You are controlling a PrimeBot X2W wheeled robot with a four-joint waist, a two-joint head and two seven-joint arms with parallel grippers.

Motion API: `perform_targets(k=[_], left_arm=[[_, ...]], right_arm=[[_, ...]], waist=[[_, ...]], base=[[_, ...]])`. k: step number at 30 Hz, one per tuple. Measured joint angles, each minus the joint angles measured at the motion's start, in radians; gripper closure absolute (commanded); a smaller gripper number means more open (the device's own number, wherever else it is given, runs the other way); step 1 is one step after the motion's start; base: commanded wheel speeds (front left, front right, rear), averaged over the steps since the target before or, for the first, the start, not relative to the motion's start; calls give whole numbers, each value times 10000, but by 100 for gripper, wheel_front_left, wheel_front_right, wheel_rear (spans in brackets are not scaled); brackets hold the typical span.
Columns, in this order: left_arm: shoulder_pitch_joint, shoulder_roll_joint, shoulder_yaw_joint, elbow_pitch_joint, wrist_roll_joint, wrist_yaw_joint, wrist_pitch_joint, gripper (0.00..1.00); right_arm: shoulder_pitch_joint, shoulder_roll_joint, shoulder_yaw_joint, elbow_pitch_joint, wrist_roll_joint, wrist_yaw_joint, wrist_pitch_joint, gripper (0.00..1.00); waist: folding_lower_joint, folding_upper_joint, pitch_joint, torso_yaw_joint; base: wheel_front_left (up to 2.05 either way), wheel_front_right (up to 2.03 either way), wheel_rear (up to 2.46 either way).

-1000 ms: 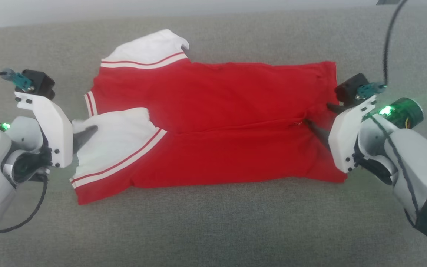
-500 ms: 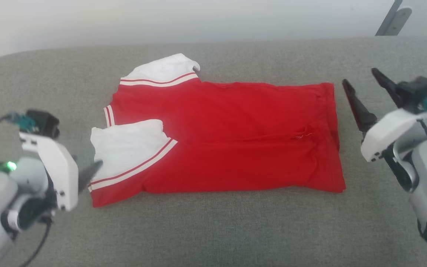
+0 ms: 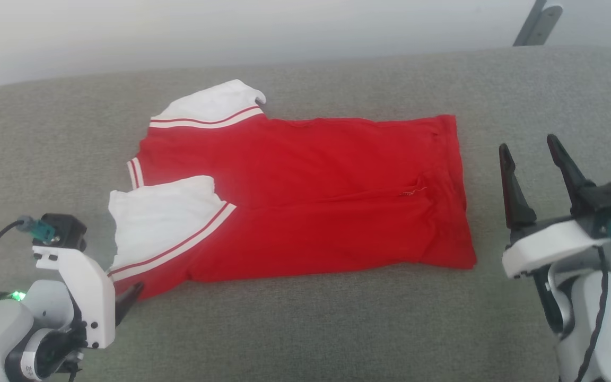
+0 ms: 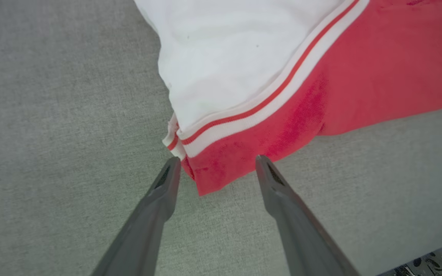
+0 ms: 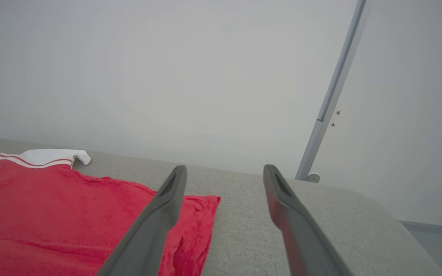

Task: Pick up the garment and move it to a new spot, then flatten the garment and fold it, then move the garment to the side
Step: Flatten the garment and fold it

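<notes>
Observed the garment (image 3: 305, 196) lying flat on the grey cushion (image 3: 305, 329), red body folded lengthwise, white sleeves with red-striped trim at the robot's left end, hem at the right end. Logged the left gripper (image 4: 217, 161) low at the garment's near left corner, fingers spread wide, the red corner tip lying between them, nothing clamped; cannot tell whether touching the cloth or just above it. Logged the right gripper (image 3: 528, 144) just beyond the hem edge, apart from the cloth, fingers pointing up toward the pale wall (image 3: 231, 32), spread wide and empty. Noted a grey metal post (image 3: 536, 24) against the wall, behind the cushion's far right.
</notes>
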Motion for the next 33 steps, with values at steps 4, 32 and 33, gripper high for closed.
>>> perform_targets(k=[4, 32, 33], left_arm=[[124, -142, -19, 531, -82, 104, -12, 0], [-289, -1386, -117, 2368, -297, -746, -77, 100], [-310, -1423, -138, 2343, -282, -755, -86, 100]], right_arm=[[550, 330, -261, -591, -245, 0, 184, 0], [1176, -598, 1097, -366, 2002, 2, 4642, 0], [1109, -650, 1139, -293, 2151, -8, 4899, 0]], waist=[[0, 0, 114, -162], [-1, 0, 344, 143], [0, 0, 359, 195]], base=[[0, 0, 0], [0, 0, 0], [0, 0, 0]])
